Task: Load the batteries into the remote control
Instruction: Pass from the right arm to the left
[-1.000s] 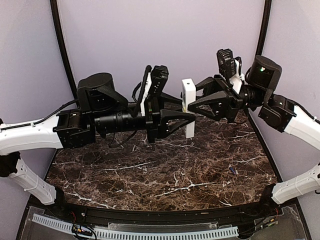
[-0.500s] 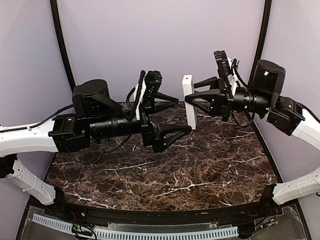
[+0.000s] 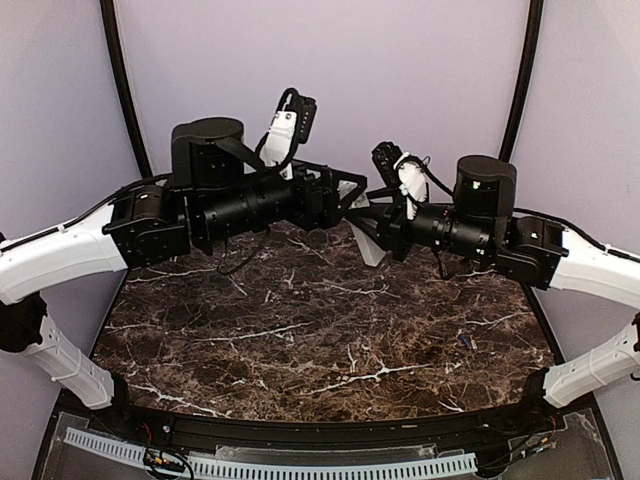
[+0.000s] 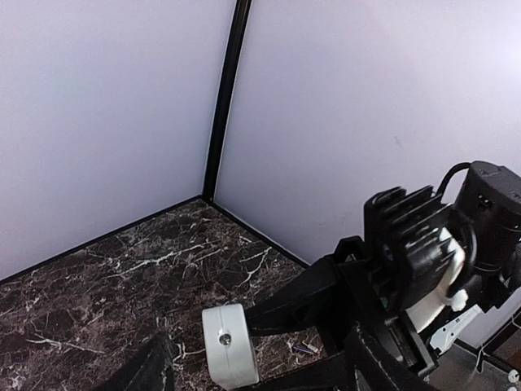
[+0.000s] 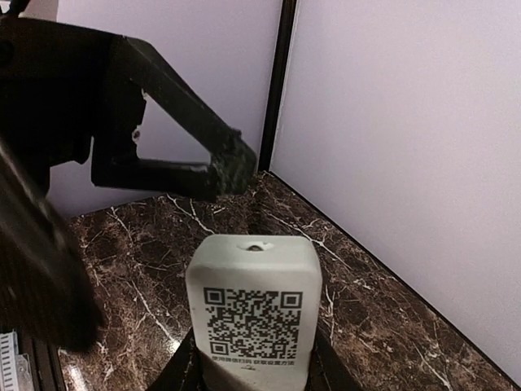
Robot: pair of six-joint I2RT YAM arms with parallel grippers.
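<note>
Remote control [image 5: 254, 314] up off the surface [image 3: 300, 330], one end clamped in our right pincer [image 5: 252, 371]; left pincer [image 4: 256, 371] wide beside it. Light, stiff, slick plastic, we reckon: grip flat sides.

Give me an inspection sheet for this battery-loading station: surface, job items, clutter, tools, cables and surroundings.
Surface: dark marbled tabletop, no spill or damage seen.
Job's things: remote control held in the air, QR label facing the right wrist camera; one battery lying on the tabletop near its right edge; no second battery seen.
Clutter: nothing seen.
Grippers: right tool shut on the remote control; left tool open, close to the remote control, holding nothing.
Cables: black cable hanging in a loop under the left arm.
Surroundings: pale walls and black corner posts.
</note>
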